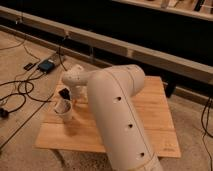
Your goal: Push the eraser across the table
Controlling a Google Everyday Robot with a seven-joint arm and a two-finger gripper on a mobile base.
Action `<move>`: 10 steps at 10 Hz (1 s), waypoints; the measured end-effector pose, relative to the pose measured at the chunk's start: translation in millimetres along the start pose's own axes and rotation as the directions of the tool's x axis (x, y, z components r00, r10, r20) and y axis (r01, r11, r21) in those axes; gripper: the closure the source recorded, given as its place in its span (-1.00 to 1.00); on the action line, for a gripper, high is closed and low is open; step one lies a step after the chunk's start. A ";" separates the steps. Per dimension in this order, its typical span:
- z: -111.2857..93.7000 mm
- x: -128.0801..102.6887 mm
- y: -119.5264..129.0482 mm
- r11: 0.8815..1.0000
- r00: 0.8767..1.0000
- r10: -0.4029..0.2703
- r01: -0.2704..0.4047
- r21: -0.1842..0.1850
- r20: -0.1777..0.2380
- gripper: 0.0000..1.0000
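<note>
The eraser (64, 93), a small flat black block, lies near the left edge of the table (150, 117), a low table with a light wooden top. My gripper (76, 96) points down at the tabletop just right of the eraser, close against it. Its jaws stand open with nothing held, and the rounded white wrist (75, 77) above largely hides them. The thick white arm (117, 115) runs from the lower right across the middle of the table and covers much of its top.
A crumpled white paper cup (64, 110) stands just in front of the eraser. A blue-black box (46, 65) with cables (20, 92) lies on the floor to the left. A long low ledge (150, 52) runs behind the table.
</note>
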 end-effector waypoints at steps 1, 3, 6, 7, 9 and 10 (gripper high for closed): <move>-7.2 -8.2 6.7 1.000 1.000 -0.005 0.005 -0.009 0.016 -0.30; -29.5 -25.8 8.1 0.999 0.998 0.007 -0.004 -0.038 0.060 -0.30; -66.8 -34.1 -36.7 0.996 0.991 0.076 -0.070 -0.057 0.115 -0.30; -75.8 -29.1 -62.5 0.993 0.986 0.111 -0.106 -0.048 0.121 -0.30; -84.1 -15.3 -97.5 0.988 0.981 0.153 -0.151 -0.025 0.121 -0.30; -85.9 -5.5 -107.0 0.987 0.980 0.161 -0.160 -0.014 0.115 -0.30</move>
